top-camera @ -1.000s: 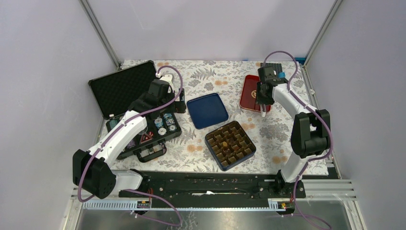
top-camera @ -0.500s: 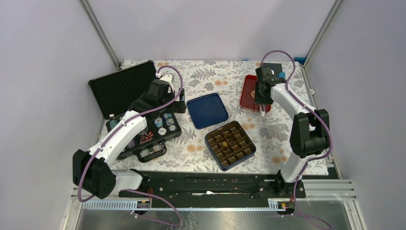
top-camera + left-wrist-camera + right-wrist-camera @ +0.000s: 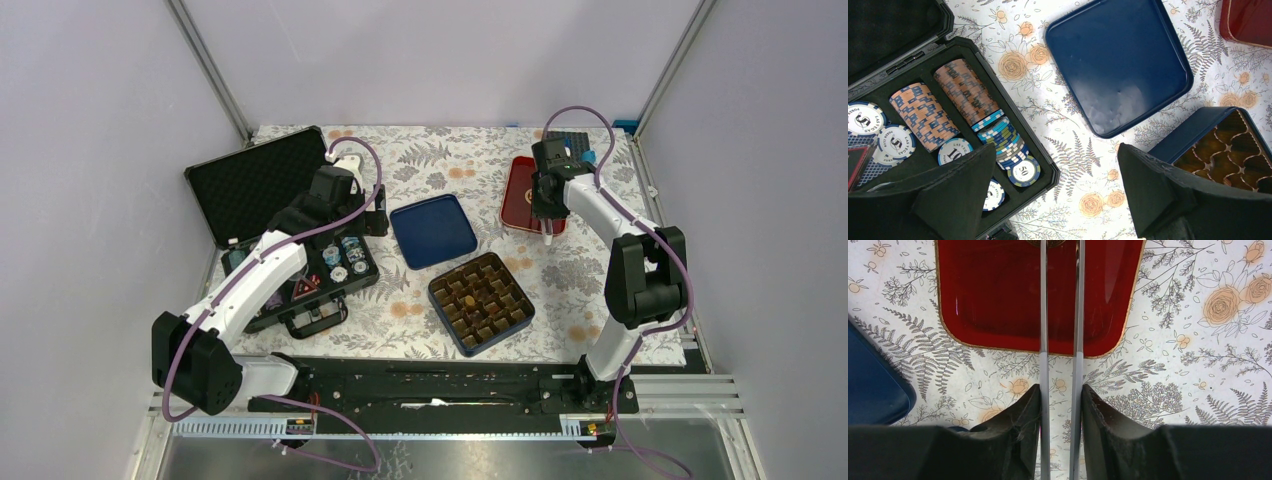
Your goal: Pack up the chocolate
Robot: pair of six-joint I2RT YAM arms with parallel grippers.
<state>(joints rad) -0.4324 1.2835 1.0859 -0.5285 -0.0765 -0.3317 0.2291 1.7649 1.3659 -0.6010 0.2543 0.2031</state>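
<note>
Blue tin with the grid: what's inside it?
A brown grid insert fills the blue tin; one cell holds a lighter tan piece. Whether the other dark cells are filled is too small to tell. The tin's floor is hidden.

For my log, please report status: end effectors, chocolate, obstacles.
Left end effector open. Right end effector shut on tongs above red tray. Can't tell if chocolate is at tongs' tips, which are out of view. Nothing blocking.
</note>
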